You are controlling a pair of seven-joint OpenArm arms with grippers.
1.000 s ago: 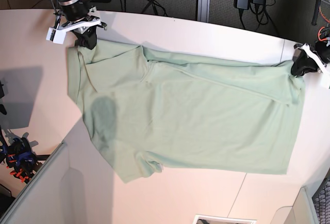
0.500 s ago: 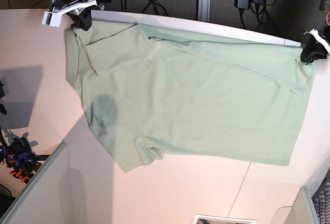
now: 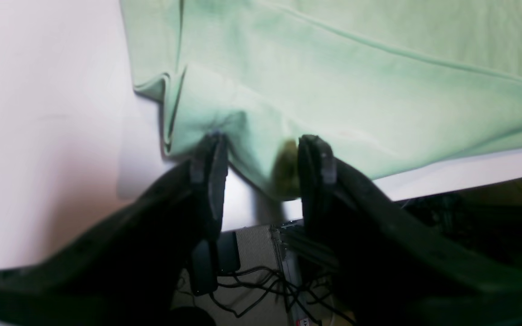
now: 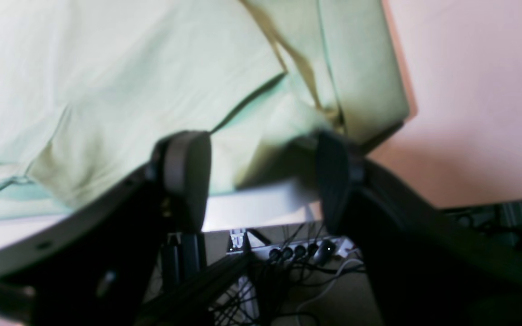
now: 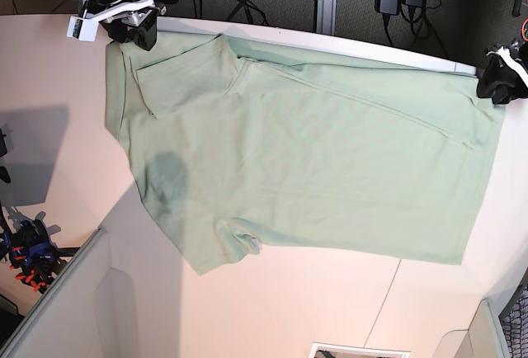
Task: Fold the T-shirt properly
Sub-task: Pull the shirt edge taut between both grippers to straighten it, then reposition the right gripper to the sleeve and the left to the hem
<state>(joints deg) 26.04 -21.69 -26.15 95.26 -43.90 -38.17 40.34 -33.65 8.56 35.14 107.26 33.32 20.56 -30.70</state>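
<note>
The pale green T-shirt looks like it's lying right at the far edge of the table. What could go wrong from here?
1. The pale sage-green cloth T-shirt reaches the far rim of the white table; its edge could slip over.
2. Both the left gripper and the right gripper stand open with cloth between their fingers, so pulling away might snag it.
3. The bunched corner in the left wrist view may spoil the fold.

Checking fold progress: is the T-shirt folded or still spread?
Mostly spread: the T-shirt lies flat across the table, only its far edge doubled over.

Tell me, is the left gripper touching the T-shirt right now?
Cannot tell: in the left wrist view the left gripper straddles the T-shirt hem, jaws open.
</note>
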